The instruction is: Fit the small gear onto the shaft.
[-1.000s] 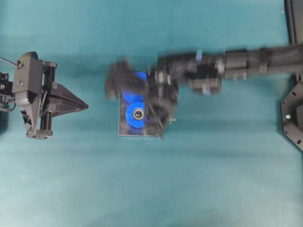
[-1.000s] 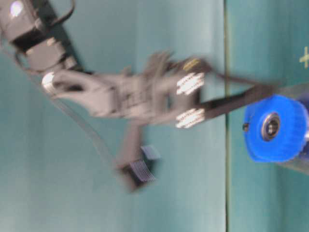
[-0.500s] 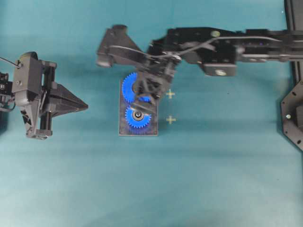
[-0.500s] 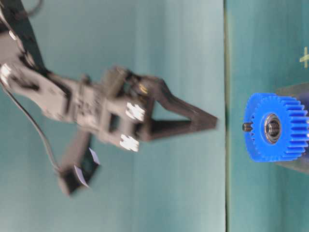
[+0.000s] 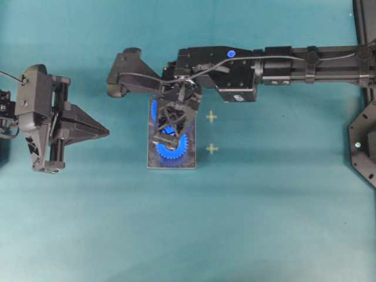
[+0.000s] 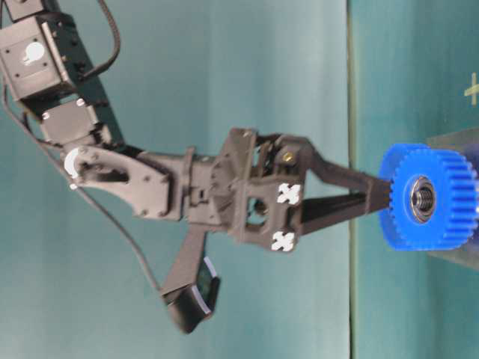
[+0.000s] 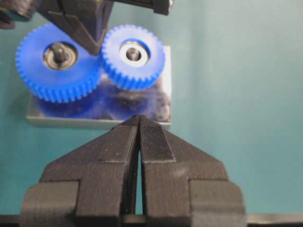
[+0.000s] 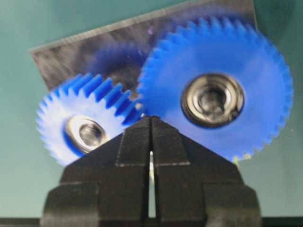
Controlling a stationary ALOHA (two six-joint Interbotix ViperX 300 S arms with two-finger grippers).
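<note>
Right wrist view: small gear (image 8: 78,127) touching closed right gripper (image 8: 150,124).

surface: teal tabletop (image 5: 264,223) | marks: two pale crosses (image 5: 211,117)

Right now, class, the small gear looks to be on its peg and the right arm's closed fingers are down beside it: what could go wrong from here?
1. The right fingers sit where the small gear meets the large gear; pressing may jam the teeth.
2. A sideways nudge could tilt the small gear on the shaft.
3. A push could shift the plate.
</note>
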